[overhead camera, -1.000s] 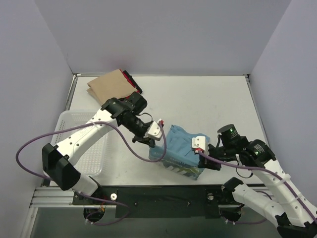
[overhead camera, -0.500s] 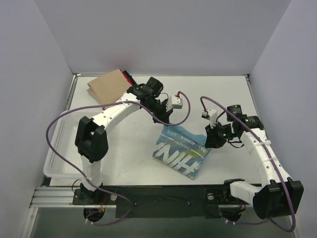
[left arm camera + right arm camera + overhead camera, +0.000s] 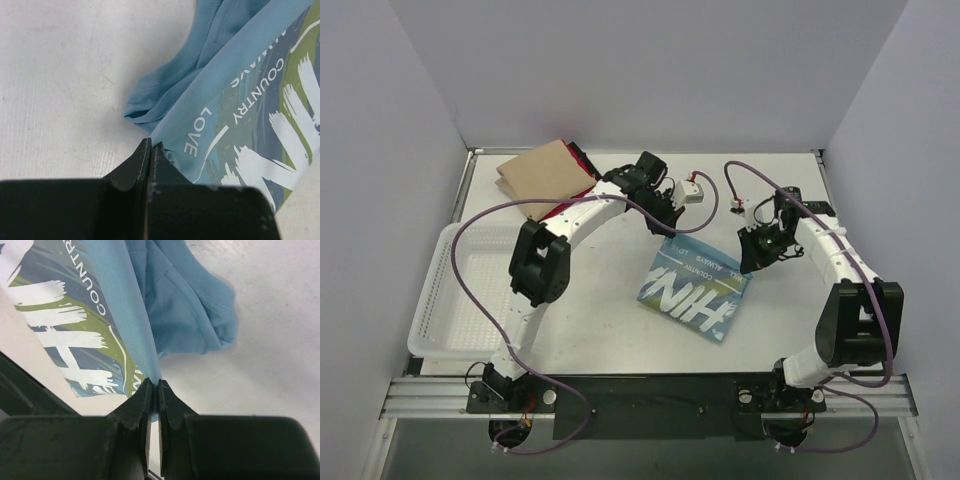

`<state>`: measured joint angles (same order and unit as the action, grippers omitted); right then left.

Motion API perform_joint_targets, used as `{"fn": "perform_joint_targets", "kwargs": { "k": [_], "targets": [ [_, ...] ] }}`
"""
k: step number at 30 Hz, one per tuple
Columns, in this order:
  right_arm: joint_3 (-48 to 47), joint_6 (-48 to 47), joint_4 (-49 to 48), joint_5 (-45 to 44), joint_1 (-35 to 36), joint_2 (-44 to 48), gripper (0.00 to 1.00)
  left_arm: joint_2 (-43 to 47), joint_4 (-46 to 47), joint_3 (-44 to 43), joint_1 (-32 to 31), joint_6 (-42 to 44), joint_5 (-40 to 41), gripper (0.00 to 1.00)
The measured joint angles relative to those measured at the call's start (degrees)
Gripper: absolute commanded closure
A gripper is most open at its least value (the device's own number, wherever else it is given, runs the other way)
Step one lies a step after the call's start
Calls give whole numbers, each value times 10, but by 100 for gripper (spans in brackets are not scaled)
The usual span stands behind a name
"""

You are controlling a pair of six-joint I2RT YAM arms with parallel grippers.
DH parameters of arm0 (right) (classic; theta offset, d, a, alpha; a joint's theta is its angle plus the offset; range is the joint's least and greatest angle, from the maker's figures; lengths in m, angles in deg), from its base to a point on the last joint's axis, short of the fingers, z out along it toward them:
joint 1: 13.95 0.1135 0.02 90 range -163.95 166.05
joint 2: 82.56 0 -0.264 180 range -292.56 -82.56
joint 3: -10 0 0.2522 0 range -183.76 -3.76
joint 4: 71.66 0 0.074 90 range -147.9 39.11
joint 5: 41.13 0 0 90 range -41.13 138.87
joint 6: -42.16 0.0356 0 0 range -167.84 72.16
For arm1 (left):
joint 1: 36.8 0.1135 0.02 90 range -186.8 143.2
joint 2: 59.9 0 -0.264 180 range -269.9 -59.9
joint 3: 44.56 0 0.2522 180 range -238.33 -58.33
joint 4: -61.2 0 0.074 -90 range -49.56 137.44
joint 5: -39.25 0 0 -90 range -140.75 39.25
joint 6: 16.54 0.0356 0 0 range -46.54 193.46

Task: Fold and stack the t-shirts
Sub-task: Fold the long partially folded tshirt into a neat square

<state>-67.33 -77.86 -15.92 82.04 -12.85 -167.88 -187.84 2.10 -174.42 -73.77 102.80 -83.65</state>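
Observation:
The light blue t-shirt (image 3: 692, 288) with white "CHINA" lettering lies at the table's middle, print side up. My left gripper (image 3: 670, 226) is shut on its far left corner, the cloth (image 3: 200, 95) pinched between the jaws (image 3: 151, 150). My right gripper (image 3: 752, 258) is shut on its far right corner, the edge (image 3: 145, 315) running into the jaws (image 3: 154, 390). The folded tan t-shirt (image 3: 542, 175) lies at the far left on top of the red-and-black t-shirt (image 3: 582, 160), of which only an edge shows.
A white mesh basket (image 3: 470, 300) stands at the left edge of the table. Purple cables loop over both arms. Grey walls enclose the table on three sides.
Both grippers carried the blue shirt's near edge up and over toward the far side. The shirt's printed face now shows more fully. Both arms now reach farther across the table.

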Motion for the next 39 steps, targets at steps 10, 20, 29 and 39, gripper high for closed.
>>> {"fn": "perform_joint_targets", "kwargs": {
  "k": [10, 20, 29, 39],
  "targets": [
    [-27, 0, -50, -37, 0, -82, 100, -59, 63, -20, 0, -43, 38, 100],
    [-70, 6, -78, -68, 0, -174, 88, -71, 100, -20, -2, -67, 70, 82],
    [-150, 91, -142, -163, 0, -226, 68, -71, 155, -11, 1, -89, 156, 33],
    [-101, 321, -157, -190, 0, -94, 100, -30, 135, -12, 6, -131, 172, 88]
  ]
}}
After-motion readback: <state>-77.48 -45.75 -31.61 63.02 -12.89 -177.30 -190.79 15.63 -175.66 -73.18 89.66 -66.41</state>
